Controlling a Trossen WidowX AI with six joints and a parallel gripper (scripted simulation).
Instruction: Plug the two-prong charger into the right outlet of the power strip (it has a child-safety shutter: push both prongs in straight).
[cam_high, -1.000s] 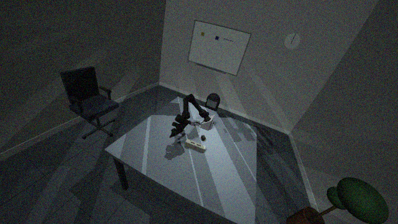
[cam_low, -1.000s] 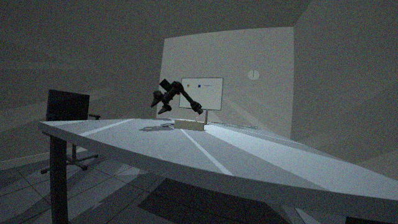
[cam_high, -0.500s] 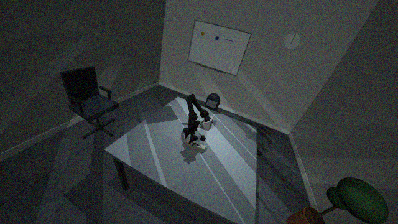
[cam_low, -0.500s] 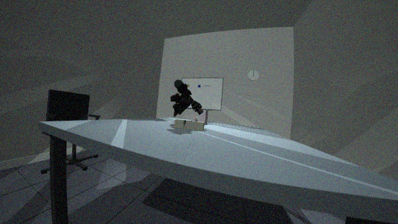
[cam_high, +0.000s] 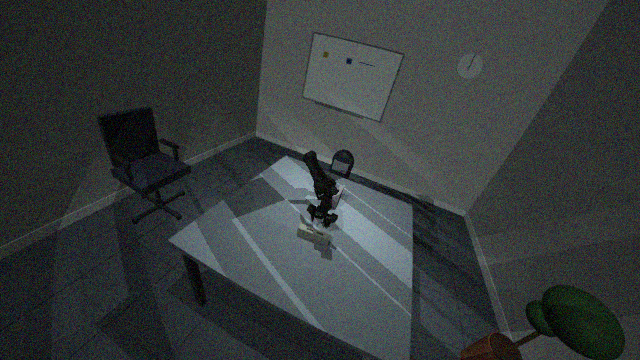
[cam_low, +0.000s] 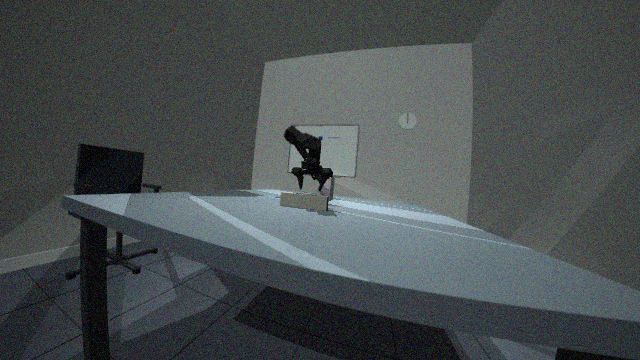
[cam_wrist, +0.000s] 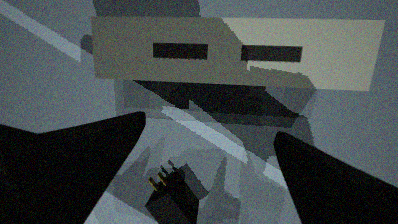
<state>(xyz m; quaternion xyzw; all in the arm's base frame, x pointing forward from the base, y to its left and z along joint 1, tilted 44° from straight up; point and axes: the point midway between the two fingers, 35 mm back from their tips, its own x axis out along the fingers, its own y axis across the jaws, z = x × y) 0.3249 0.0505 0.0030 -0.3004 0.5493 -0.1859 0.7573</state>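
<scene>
The beige power strip (cam_high: 312, 237) (cam_low: 304, 201) (cam_wrist: 120, 50) lies on the table. Its top shows two dark outlets in the wrist view, one at the left (cam_wrist: 180, 51) and one at the right (cam_wrist: 271, 53). The dark charger (cam_wrist: 176, 201) lies at the bottom of the wrist view, its gold prongs pointing up and left in that view, towards the strip. My gripper (cam_high: 320, 223) (cam_low: 311, 189) (cam_wrist: 209, 127) is wide open and empty, pointing down above the table beside the strip. The charger is below it, nearer the left finger in the wrist view. I cannot make out the charger in the top and exterior views.
The table (cam_high: 360, 295) (cam_low: 425, 260) carries the arm (cam_high: 322, 185) (cam_low: 305, 145), which stands behind the strip in the top and exterior views. Shadows of the arm and bright light stripes cross the table and strip. An office chair (cam_high: 145, 170) (cam_low: 110, 170) stands off to the left.
</scene>
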